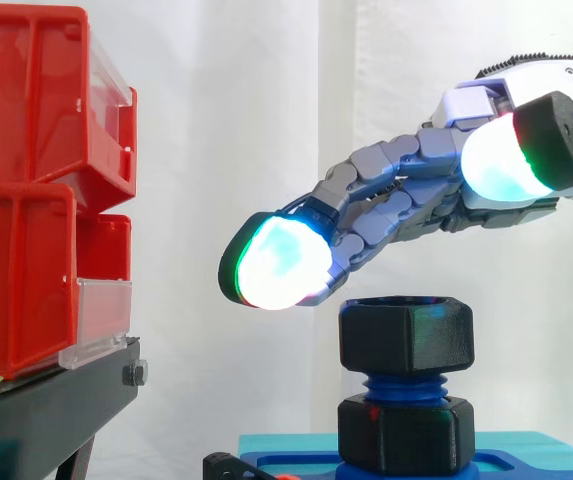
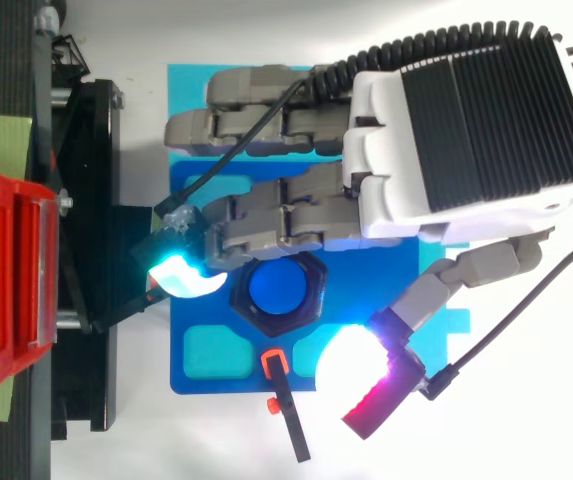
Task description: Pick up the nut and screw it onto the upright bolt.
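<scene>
The black hexagonal nut (image 1: 406, 335) sits atop the blue threaded bolt (image 1: 403, 386) (upright). The robot hand (image 2: 286, 215) hovers above, fingers apart, empty. The red bins' (image 1: 21, 250) contents are hidden.

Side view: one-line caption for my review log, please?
Open robot hand hovers above the black hexagonal plastic nut sitting atop the blue threaded upright bolt.

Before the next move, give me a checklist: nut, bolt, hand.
1. Bolt upright: ok.
2. Nut on the bolt's top end: ok.
3. Nut seated against lower nut: not ok, blue thread shows between them.
4. Hand clear of nut: ok, fingers reach across just above it.
5. Hand empty: ok, fingers straight.
6. Thread engagement inside nut: cannot tell.
</scene>
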